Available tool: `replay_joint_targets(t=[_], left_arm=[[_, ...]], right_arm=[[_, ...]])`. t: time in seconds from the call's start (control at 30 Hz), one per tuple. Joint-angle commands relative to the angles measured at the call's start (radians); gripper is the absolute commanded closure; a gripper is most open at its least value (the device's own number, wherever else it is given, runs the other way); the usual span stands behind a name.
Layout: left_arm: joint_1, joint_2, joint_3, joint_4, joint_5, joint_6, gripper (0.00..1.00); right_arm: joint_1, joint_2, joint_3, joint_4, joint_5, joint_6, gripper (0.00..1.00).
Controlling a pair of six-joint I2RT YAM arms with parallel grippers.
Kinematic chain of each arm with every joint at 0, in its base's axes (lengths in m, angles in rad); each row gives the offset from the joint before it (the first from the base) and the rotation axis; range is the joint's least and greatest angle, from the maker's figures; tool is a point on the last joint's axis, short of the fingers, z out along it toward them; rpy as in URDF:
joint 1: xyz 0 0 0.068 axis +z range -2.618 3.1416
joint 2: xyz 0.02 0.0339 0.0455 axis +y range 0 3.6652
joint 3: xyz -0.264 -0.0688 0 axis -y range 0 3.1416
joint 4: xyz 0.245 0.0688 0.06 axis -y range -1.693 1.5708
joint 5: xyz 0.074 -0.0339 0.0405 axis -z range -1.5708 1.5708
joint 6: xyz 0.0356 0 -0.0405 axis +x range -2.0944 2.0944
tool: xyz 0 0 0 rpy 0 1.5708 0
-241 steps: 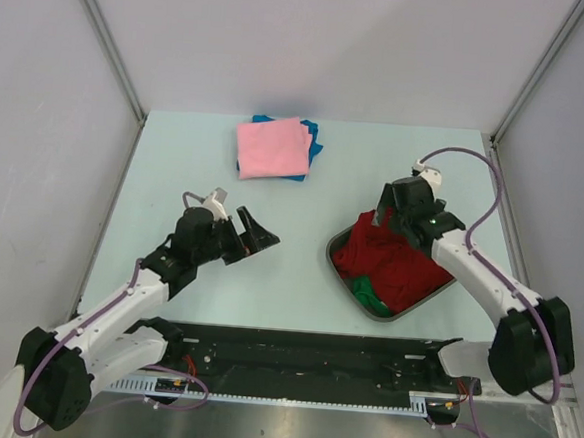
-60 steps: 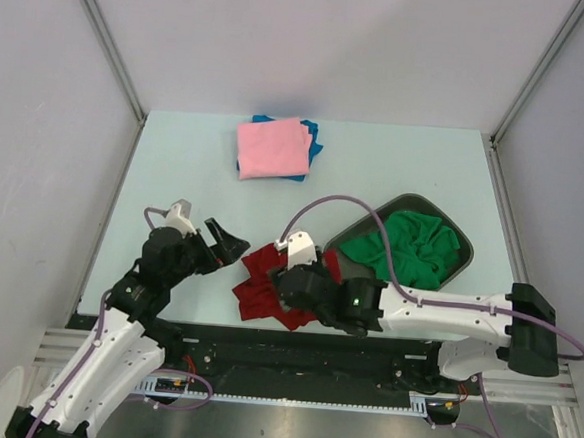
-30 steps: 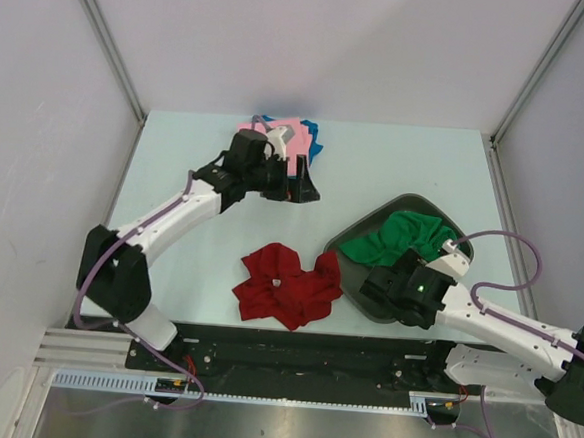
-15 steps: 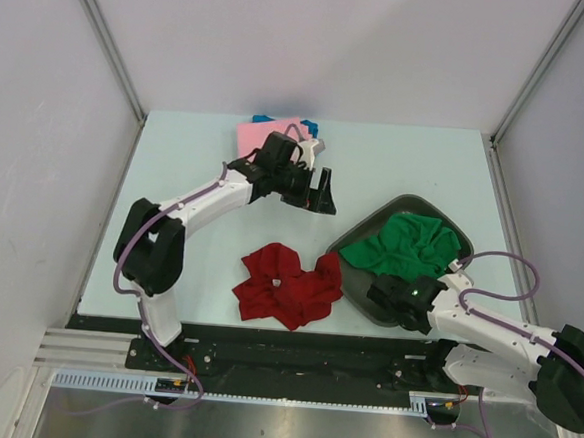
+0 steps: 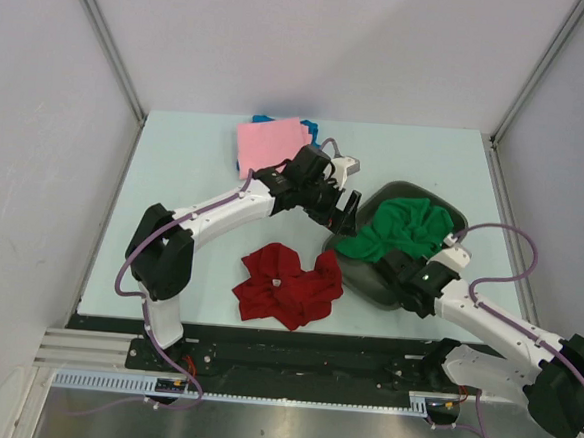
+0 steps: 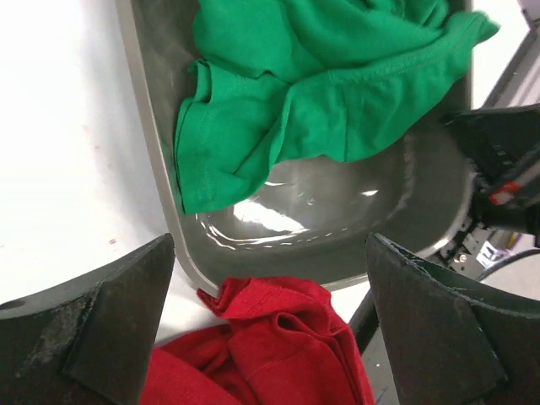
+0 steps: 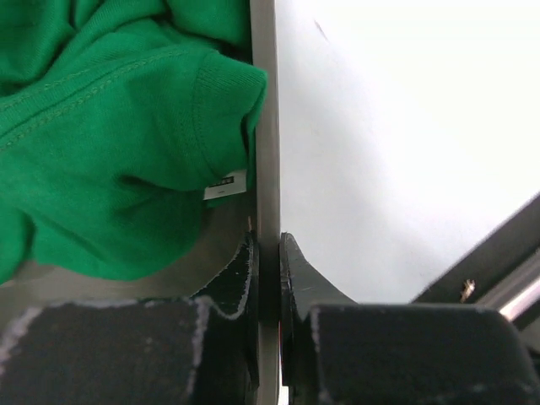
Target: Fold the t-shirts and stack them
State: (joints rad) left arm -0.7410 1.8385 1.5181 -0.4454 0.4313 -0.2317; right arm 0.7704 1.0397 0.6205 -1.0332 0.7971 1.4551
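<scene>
The dark red t-shirt [image 5: 287,287] is lying crumpled on the table just left of the grey tray [image 5: 366,281], a small white tag showing at its middle and one fold touching the tray's near-left rim. The right gripper [image 7: 268,253] is pinching the tray's thin near wall, clenched on it. The green t-shirt [image 5: 401,232] is sitting bunched inside the tray, its hem and a white label lying just beside those fingers. The left gripper [image 5: 347,213] is hovering released, jaws wide, above the tray's left edge. Well beyond the tray, the pink t-shirt [image 5: 267,145] is lying folded atop the blue one [image 5: 310,133]
</scene>
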Motion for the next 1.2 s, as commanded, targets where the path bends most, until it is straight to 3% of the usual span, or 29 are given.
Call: replay_joint_targets(t=[0.0,0.03,0.13,0.27,0.5,0.77,1.17], left_arm=[[0.011,-0.058,0.031,-0.041,-0.112,0.1,0.01],[0.009,-0.058,0.036,-0.048,-0.136,0.103,0.01],[0.011,-0.051,0.062,-0.085,-0.212,0.112,0.01],[0.015,-0.061,0.086,-0.108,-0.321,0.091,0.0],[0.101,-0.029,0.088,-0.138,-0.371,0.017,0.0],[0.097,-0.002,-0.015,-0.029,-0.278,-0.031,0.0],[0.078,0.021,-0.007,-0.016,-0.273,-0.046,0.0]], right_arm=[[-0.049,-0.033,0.165,0.207,0.169,-0.368,1.0],[-0.06,-0.036,0.2,0.253,0.154,-0.512,1.0],[-0.131,-0.024,0.272,0.36,0.093,-0.704,1.0],[-0.192,-0.003,0.332,0.435,0.033,-0.814,1.0],[-0.256,0.016,0.347,0.495,-0.062,-0.851,1.0],[-0.284,0.057,0.3,0.522,-0.09,-0.846,1.0],[-0.413,0.267,0.211,0.668,-0.206,-0.9,1.0]])
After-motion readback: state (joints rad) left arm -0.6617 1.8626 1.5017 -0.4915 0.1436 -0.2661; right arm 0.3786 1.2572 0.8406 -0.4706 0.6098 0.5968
